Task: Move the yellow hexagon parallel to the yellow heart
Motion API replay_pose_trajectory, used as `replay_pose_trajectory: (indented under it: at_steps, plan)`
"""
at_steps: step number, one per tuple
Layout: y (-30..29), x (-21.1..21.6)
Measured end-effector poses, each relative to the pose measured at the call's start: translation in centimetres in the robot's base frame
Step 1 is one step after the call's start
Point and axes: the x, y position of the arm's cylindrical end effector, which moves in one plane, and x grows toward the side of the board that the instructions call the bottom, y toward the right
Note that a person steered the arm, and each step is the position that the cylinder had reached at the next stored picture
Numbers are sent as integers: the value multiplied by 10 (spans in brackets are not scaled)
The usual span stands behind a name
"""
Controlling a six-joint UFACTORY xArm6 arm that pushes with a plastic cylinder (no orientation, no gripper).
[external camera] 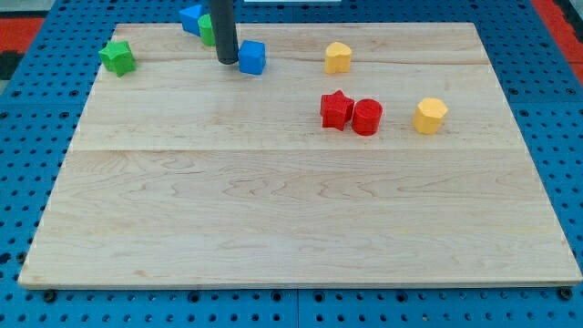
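Observation:
The yellow hexagon [430, 116] lies at the view's right, in the board's upper half. The yellow heart [338, 57] lies up and to the left of it, near the view's top. My tip [226, 61] rests on the board near the view's top, left of centre. It is just left of a blue cube [252, 56], close to or touching it. The tip is well left of the yellow heart and far from the yellow hexagon.
A red star [336, 109] and a red cylinder [367, 117] sit side by side left of the hexagon. A blue block [191, 16] and a green block [207, 31] lie behind the rod at the top edge. A green star [117, 56] is at the top left.

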Motion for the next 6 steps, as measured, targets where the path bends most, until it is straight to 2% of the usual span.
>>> replay_pose_trajectory:
  at_steps: [1, 2, 3, 4, 5, 6]
  plan:
    - [-3, 97]
    - [28, 219]
    - [166, 212]
    - [248, 172]
    - [285, 133]
    - [287, 76]
